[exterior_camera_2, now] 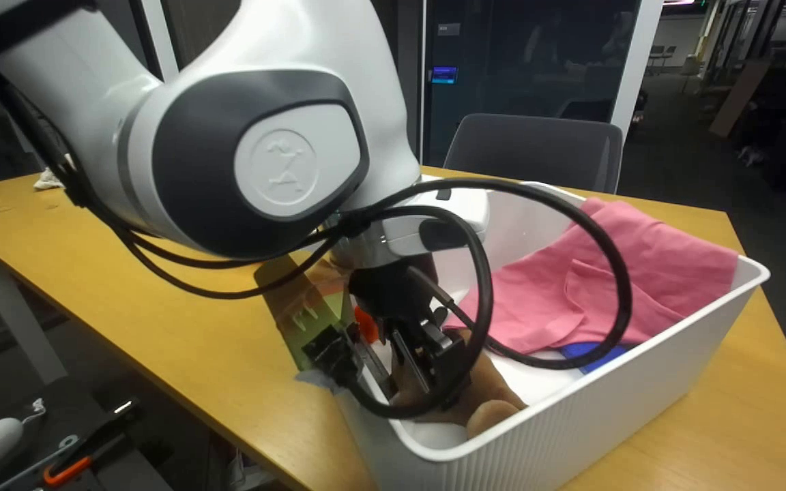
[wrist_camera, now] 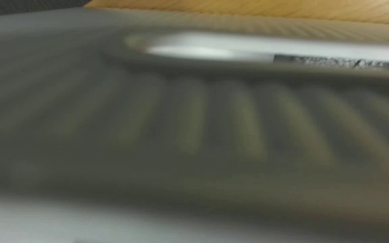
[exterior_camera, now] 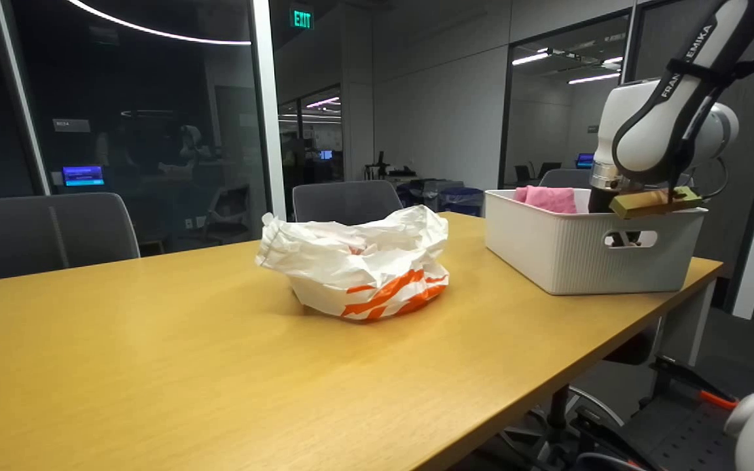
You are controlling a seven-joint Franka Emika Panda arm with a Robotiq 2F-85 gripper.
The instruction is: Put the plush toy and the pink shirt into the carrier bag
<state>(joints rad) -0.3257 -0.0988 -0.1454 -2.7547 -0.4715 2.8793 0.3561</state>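
White bin (wrist_camera: 198,118), wall close up in wrist view, near edge of surface (exterior_camera: 154,366). Plush toy (exterior_camera_2: 492,390) in bin corner; end effector (exterior_camera_2: 436,390) down at it, can't tell if wide or gripping. Pink shirt (exterior_camera_2: 563,290) up to rim, opposite end. Carrier bag (exterior_camera: 364,261) well apart.

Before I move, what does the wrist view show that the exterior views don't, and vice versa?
Only the wrist view: a dark speckled strip showing in the handle slot, which I can't identify.
Only the exterior views: the gripper down at the plush toy (whether it grips it, I can't tell), the pink shirt and the carrier bag.
Shared: the ribbed white bin and the wooden table.
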